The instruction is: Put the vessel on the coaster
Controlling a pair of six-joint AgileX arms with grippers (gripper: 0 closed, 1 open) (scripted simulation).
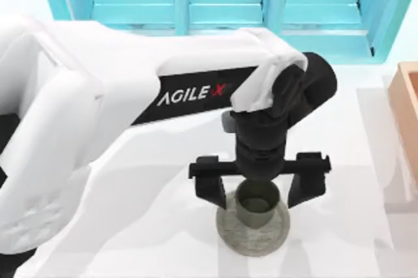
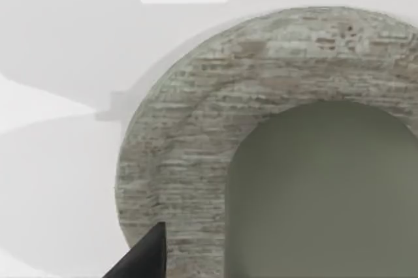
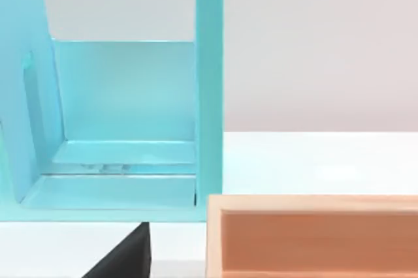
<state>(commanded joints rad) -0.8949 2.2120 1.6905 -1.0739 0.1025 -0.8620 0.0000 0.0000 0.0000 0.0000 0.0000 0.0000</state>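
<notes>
Top view looks straight down over the surface (image 1: 163, 226), left arm spanning the frame. Left wrist view sits very close above the coaster (image 2: 189, 134) and vessel (image 2: 326, 193), both shared with the top view's lower centre. Right wrist view faces level toward the blue shelf (image 3: 130, 108).

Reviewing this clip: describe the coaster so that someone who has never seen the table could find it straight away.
Follow the big white left arm across the top view to its black end effector, open over the table's near middle. Directly beneath lies the coaster, a flat round grey disc with a mottled, stone-like surface. The olive-grey cup standing on it is narrower and hollow, and the orange box at the right edge is square-cornered.
</notes>
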